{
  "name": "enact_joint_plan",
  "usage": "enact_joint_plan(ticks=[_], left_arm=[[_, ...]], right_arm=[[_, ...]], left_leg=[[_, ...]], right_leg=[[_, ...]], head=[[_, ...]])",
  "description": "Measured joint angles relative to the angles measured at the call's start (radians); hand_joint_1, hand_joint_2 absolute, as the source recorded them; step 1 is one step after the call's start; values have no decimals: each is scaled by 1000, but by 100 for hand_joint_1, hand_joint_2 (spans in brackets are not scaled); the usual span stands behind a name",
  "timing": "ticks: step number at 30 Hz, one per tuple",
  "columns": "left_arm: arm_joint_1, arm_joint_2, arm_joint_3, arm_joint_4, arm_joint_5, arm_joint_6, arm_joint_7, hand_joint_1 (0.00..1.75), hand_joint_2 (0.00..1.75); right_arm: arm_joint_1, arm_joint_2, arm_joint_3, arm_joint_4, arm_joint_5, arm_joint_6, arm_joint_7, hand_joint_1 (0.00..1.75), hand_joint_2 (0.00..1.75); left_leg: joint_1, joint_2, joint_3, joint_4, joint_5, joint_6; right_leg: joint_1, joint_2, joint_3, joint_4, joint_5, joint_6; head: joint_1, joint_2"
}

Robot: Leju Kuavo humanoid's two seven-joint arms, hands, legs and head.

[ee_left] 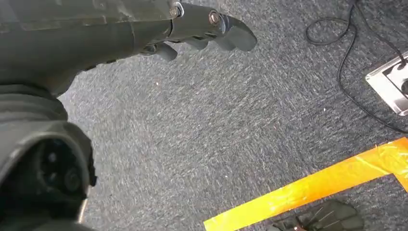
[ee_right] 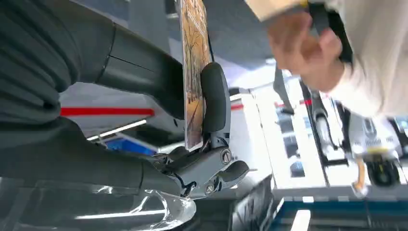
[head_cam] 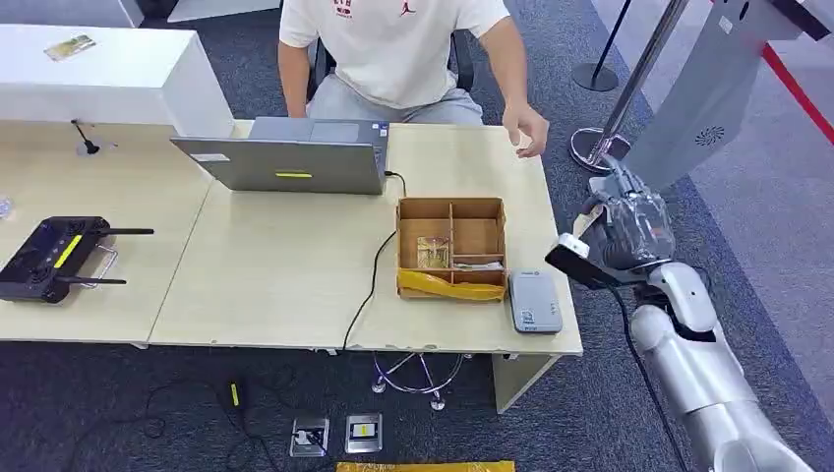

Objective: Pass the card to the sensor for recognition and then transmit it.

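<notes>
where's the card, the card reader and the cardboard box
card [ee_right: 194, 72], right wrist view, on its printed face
card reader [head_cam: 534, 302], head view, on its grey top
cardboard box [head_cam: 450, 289], head view, on its taped front wall

**Count of things around the desk**

One laptop [head_cam: 295, 154] stood on the desk [head_cam: 266, 285]; one wooden box [head_cam: 451, 248] sat just right of the laptop, with one card [head_cam: 433, 253] inside it; one grey sensor [head_cam: 534, 302] lay right of the box; one black controller [head_cam: 51, 258] lay far left of the laptop; one person [head_cam: 398, 54] sat behind the laptop; one card [ee_right: 194, 72] was pinched in the one right hand [ee_right: 159, 120]; one left hand [ee_left: 144, 29] hung over carpet; two floor sockets [head_cam: 337, 434] lay below the desk.
</notes>
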Motion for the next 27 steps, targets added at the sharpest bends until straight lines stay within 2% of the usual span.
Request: enact_joint_plan(ticks=[2, 11, 15, 27], left_arm=[[-1, 0, -1, 0, -8, 2, -2, 0, 0], [-2, 0, -11, 0, -35, 1, -18, 0, 0], [-3, 0, -24, 0, -49, 1, -20, 0, 0], [-2, 0, -41, 0, -60, -8, -21, 0, 0]], right_arm=[[-64, 3, -2, 1, -12, -23, -10, 175, 175], [-261, 36, 2, 46, 5, -46, -10, 175, 175], [-355, 68, 6, 148, 24, -79, -49, 175, 175], [-503, 155, 40, 428, 40, -88, -65, 175, 175]], left_leg=[[0, 1, 0, 0, 0, 0], [0, 0, -2, 0, 0, 0], [0, 0, -3, 0, 0, 0], [1, -1, -3, 0, 1, 0]], right_leg=[[0, 1, 0, 0, 0, 0], [0, 0, -2, 1, 0, 0], [0, -1, -2, 1, 0, 0], [1, -1, -2, 1, 0, 0]], head=[[-1, 0], [0, 0], [0, 0], [0, 0]])
